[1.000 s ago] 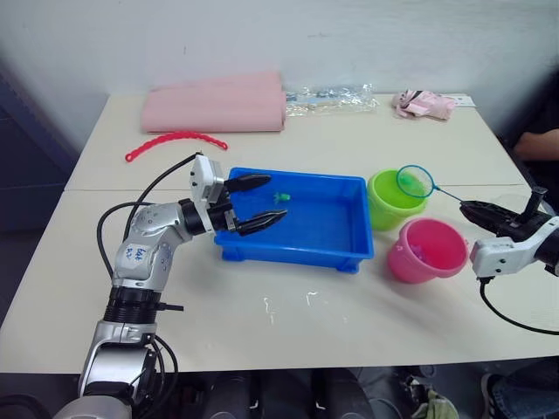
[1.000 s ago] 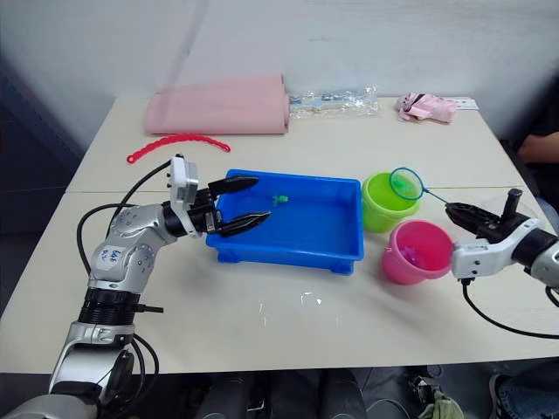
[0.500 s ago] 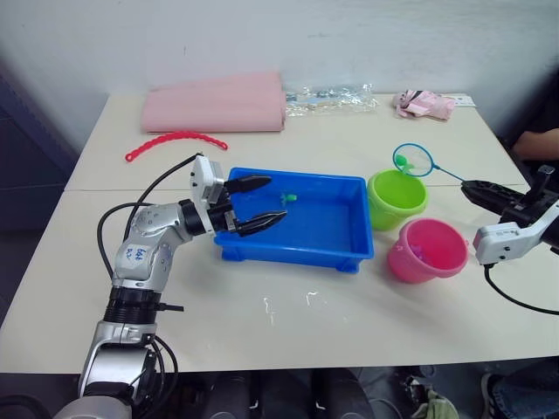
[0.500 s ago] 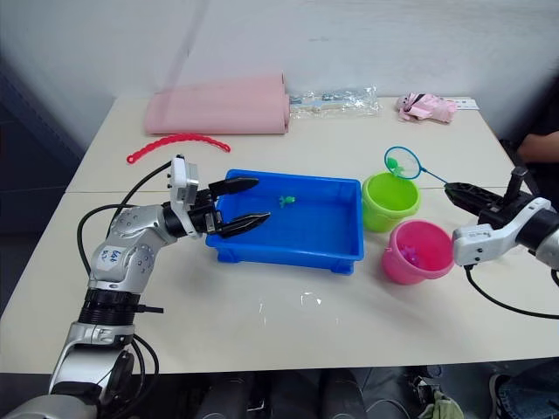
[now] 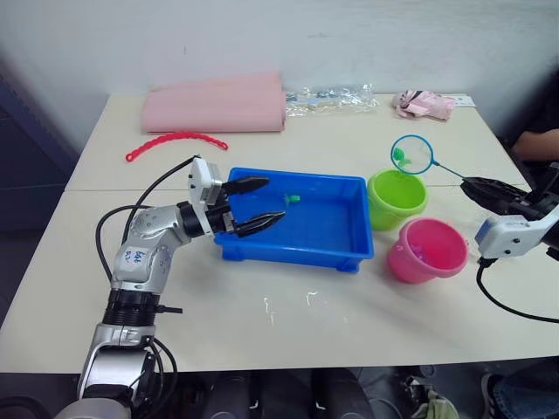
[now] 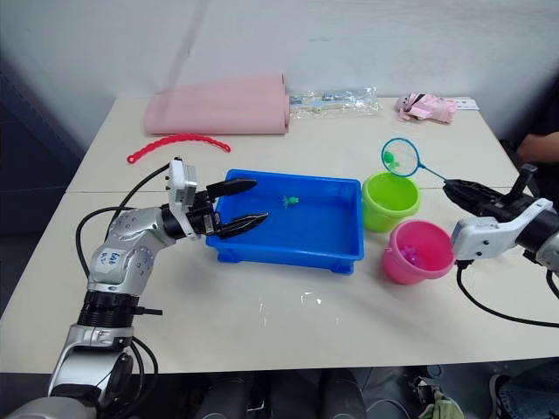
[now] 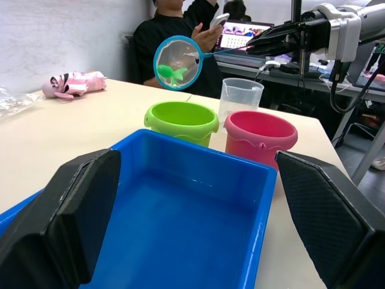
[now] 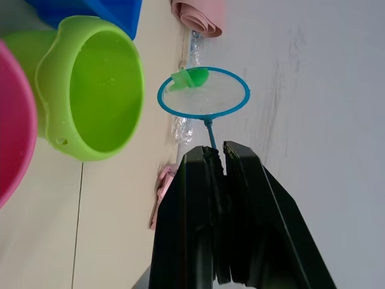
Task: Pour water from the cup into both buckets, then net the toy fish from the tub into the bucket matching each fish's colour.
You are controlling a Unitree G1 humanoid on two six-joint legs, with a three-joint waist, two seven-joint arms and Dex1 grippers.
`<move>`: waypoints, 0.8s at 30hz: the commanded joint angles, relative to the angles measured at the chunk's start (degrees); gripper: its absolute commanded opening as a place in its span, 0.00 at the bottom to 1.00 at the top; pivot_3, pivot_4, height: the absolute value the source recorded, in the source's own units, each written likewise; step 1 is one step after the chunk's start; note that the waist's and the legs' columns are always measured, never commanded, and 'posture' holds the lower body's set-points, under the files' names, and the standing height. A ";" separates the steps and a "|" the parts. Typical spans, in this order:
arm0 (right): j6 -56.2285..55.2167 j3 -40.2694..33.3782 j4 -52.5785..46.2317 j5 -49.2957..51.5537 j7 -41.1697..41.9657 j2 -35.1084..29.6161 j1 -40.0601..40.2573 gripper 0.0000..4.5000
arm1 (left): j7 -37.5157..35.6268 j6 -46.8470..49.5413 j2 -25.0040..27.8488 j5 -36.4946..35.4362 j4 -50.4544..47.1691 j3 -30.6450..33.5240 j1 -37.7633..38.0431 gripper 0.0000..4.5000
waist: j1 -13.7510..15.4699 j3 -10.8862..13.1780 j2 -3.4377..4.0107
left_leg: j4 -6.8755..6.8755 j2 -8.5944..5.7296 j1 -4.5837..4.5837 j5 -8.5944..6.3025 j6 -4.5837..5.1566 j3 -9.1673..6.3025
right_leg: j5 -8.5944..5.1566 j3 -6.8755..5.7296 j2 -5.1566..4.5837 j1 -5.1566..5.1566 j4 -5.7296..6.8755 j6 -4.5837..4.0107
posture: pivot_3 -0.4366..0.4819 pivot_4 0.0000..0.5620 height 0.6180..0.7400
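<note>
The blue tub (image 5: 336,247) sits mid-table with one small green toy fish (image 5: 293,199) in it. My left gripper (image 5: 273,199) hovers open over the tub's left end. To the right stand the lime green bucket (image 5: 397,198) and the pink bucket (image 5: 428,249), the pink one with a small fish (image 6: 408,255) inside. My right gripper (image 5: 472,184) is shut on the wire handle of the net (image 5: 411,154). The hoop hangs tilted above the green bucket's far rim, holding a green fish (image 8: 189,77). The clear cup (image 7: 240,96) stands to the right of the buckets.
At the table's far side lie a rolled pink cloth (image 5: 217,105), a red beaded strip (image 5: 175,140), a clear plastic bag (image 5: 332,96) and a pink bundle (image 5: 425,105). A person (image 7: 180,24) sits beyond the table's right end.
My right gripper has lifted the net from just over the green bucket's rim to higher above it, and a green fish now shows in the mesh. My left arm has stayed put.
</note>
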 commanded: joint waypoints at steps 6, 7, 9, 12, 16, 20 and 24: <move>-3.07 -0.10 1.83 -14.98 -6.38 -4.90 -0.07 0.00 | -0.81 -1.89 -0.14 -0.81 -1.28 0.59 -0.36 0.99 | -0.01 0.00 0.01 | 0.00 0.01 0.00 0.00 0.00 0.01 | 0.00 0.01 0.00 -0.01 -0.02 0.00 | 0.48 0.27 1.00; -2.90 -0.19 1.21 -16.60 -7.45 -4.89 0.05 0.00 | -0.79 -1.99 -0.38 -0.74 -1.13 0.43 -0.46 0.99 | -0.01 0.00 0.01 | 0.00 0.01 0.00 0.00 0.00 0.02 | 0.00 0.02 0.00 -0.02 -0.01 0.00 | 0.48 0.27 1.00; -2.51 -0.33 0.86 -15.94 -7.52 -4.33 0.27 0.00 | -0.62 -2.09 -0.76 -0.82 -0.96 0.42 -0.60 0.99 | -0.05 0.00 0.02 | -0.01 0.01 0.00 0.00 -0.01 0.03 | 0.00 0.03 0.00 -0.03 -0.01 0.00 | 0.48 0.27 1.00; -2.69 -1.51 0.08 -16.85 -8.84 -4.79 1.81 0.00 | -0.62 -2.38 -0.88 -0.44 -0.90 0.18 -0.48 0.99 | -0.03 0.00 0.02 | -0.01 0.01 0.00 0.00 0.00 0.03 | 0.00 0.03 0.01 -0.03 -0.01 0.00 | 0.48 0.27 1.00; -2.88 -2.60 -1.22 -14.44 -8.52 -4.75 2.93 0.00 | -0.27 -2.73 -0.47 -0.01 -0.50 0.52 -0.44 0.99 | -0.02 0.00 0.02 | 0.00 0.00 0.00 0.00 0.00 0.03 | 0.00 0.03 0.00 -0.03 -0.02 0.00 | 0.48 0.27 1.00; 2.28 -2.74 -3.97 4.60 0.56 -1.88 3.73 0.00 | -0.30 -2.19 0.95 -1.02 -1.20 2.13 0.33 0.99 | -0.08 0.00 0.02 | 0.00 0.01 0.00 0.00 0.00 0.03 | 0.00 0.03 0.01 -0.03 -0.04 0.00 | 0.48 0.27 1.00; 11.31 -1.96 -8.98 23.85 10.87 1.90 3.10 0.00 | -0.93 -1.56 3.11 -2.48 -2.16 4.17 1.65 0.99 | -0.10 0.00 0.02 | 0.02 0.06 0.05 0.00 0.00 -0.08 | 0.00 -0.08 0.05 0.12 -0.04 0.00 | 0.48 0.27 1.00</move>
